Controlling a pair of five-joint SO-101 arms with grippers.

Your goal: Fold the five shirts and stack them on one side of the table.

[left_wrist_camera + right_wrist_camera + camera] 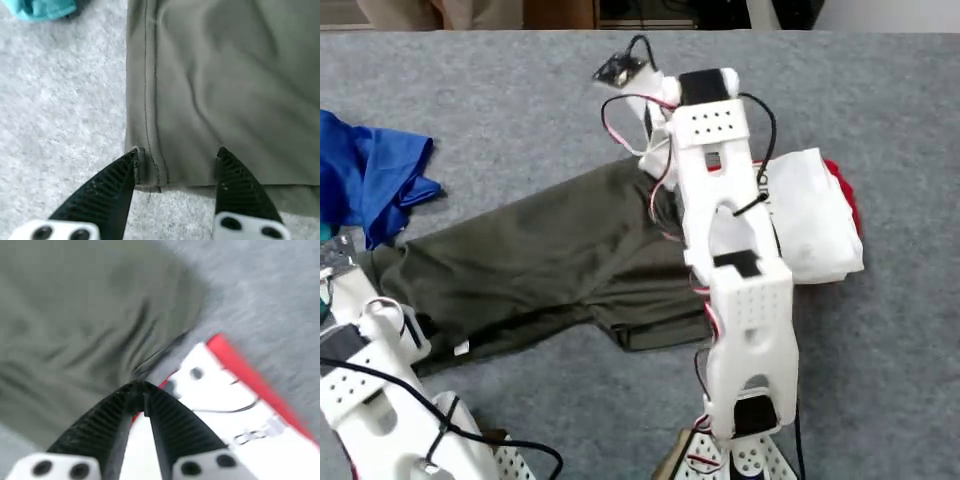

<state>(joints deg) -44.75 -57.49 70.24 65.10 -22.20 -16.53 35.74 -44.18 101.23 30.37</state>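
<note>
An olive shirt lies spread across the middle of the grey table. My left gripper is open, its fingertips straddling the stitched hem corner of the olive shirt at the shirt's left end. My right gripper is shut, empty, above the table near the olive shirt's right end, just above a white shirt with a red shirt under it. That folded white shirt lies on the red shirt at the table's right. A crumpled blue shirt lies at the left.
A teal cloth lies close to the left gripper, at the table's left edge. The right arm reaches from the near edge over the olive shirt's right part. Bare grey table shows at the near right and along the far side.
</note>
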